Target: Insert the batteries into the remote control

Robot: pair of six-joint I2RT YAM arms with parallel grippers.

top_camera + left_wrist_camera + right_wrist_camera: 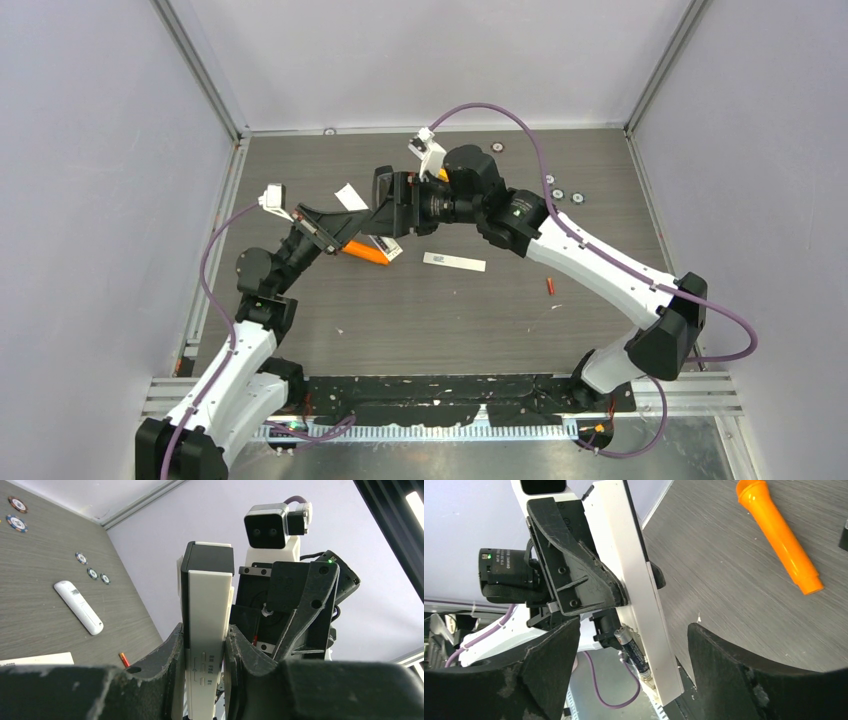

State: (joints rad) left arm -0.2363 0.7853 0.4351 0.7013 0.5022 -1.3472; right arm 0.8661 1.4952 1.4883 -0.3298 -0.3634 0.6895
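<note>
My left gripper [205,636] is shut on a white remote control [207,605] and holds it on edge above the table. It shows in the top view [385,247] between both grippers. A dark grey battery [634,650] lies along the remote's [644,590] open back, near its lower end. My right gripper [634,637] is open, its fingers [719,655] on either side of that end without touching it. A red battery [550,286] lies on the table to the right, also seen in the left wrist view [123,659]. The orange battery is out of view.
A second white remote [453,262] lies mid-table. A fat orange tube [365,252] lies under the grippers [779,535]. Round silver discs [555,190] sit at the back right. Grey walls enclose the table.
</note>
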